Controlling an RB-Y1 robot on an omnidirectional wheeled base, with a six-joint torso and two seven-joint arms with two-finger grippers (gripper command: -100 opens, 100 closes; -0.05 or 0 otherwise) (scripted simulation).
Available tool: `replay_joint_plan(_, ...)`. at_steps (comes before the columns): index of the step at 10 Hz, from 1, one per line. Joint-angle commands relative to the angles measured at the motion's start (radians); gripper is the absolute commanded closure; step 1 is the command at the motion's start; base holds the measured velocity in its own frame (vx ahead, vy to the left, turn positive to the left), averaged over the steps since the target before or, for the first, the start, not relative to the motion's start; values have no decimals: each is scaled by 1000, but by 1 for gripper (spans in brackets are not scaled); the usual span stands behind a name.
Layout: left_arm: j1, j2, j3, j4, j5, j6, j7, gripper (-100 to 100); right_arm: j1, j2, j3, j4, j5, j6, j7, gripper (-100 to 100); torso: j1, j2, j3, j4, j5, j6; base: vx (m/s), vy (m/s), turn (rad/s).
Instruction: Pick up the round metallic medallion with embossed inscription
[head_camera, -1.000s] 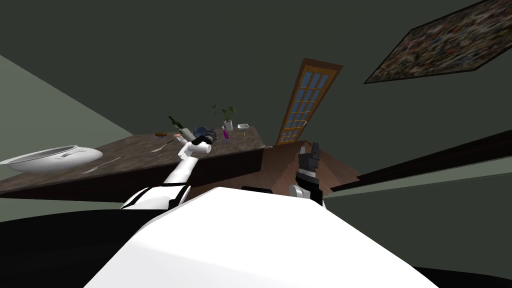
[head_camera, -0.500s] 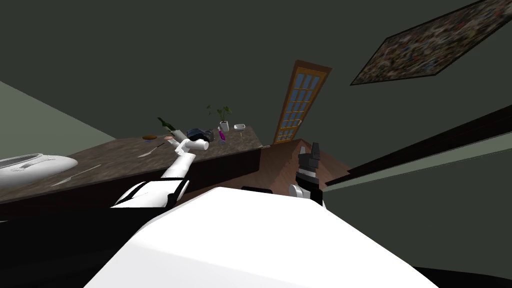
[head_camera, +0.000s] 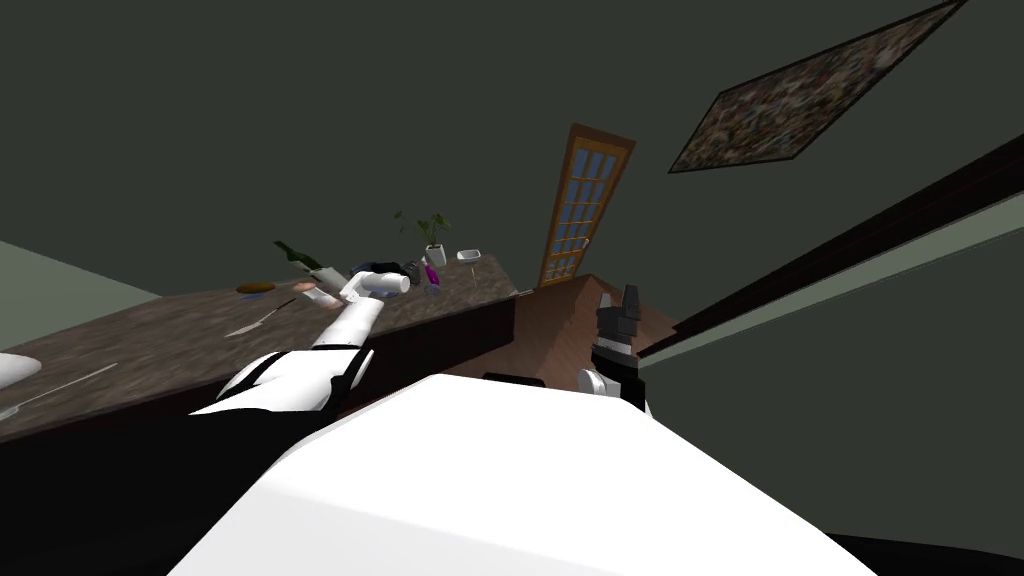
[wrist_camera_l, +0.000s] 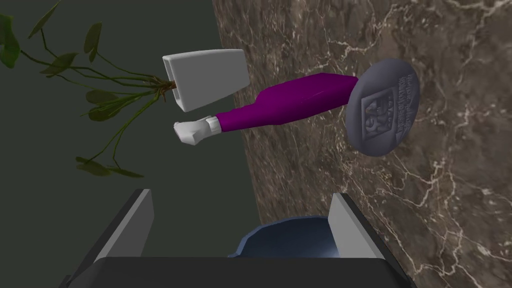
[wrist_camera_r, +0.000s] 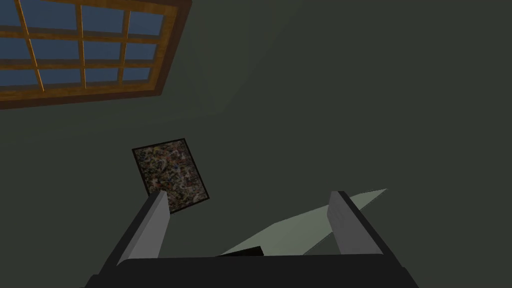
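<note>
Marbled brown counter (wrist_camera_l: 450, 210), grey embossed medallion (wrist_camera_l: 384, 107), lettering unreadable, purple bottle (wrist_camera_l: 295, 102) beside, both jaws spread, empty

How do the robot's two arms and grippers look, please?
The left arm is white with black bands near the shoulder; the right arm looks mostly dark with a pale joint. The left gripper and the right gripper each have two thin, flat, light grey fingers on a dark box.

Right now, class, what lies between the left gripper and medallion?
Left wrist view: bare brown counter, past a dark blue object by the left gripper, to the medallion.
</note>
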Motion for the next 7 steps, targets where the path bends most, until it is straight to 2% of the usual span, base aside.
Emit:
replay_joint_plan(1,0,8,-1,50,13,16,-6,-100,0,0,0,0,0,0,0,0,0,0,0,0,0,0,7,8,19)
replay_joint_plan(2,-30,41,-4,102,39,59,-6,-100,0,0,0,0,0,0,0,0,0,1,0,0,0,-1,16,9,-225)
replay_joint_plan(3,-30,41,-4,111,39,81,-6,-100,0,0,0,0,0,0,0,0,-1,0,0,0,0,1,19,19,-151)
replay_joint_plan(4,-57,73,-9,152,64,115,-8,-100,0,0,0,0,0,0,0,0,0,0,0,0,0,0,34,21,-223)
replay_joint_plan(5,-57,73,-9,185,64,143,-8,-100,0,0,0,0,0,0,0,0,0,-1,0,0,0,1,33,30,-134)
replay_joint_plan(7,-57,73,-9,202,64,145,-8,-100,0,0,0,0,0,0,0,0,0,0,0,0,0,-1,7,10,18)
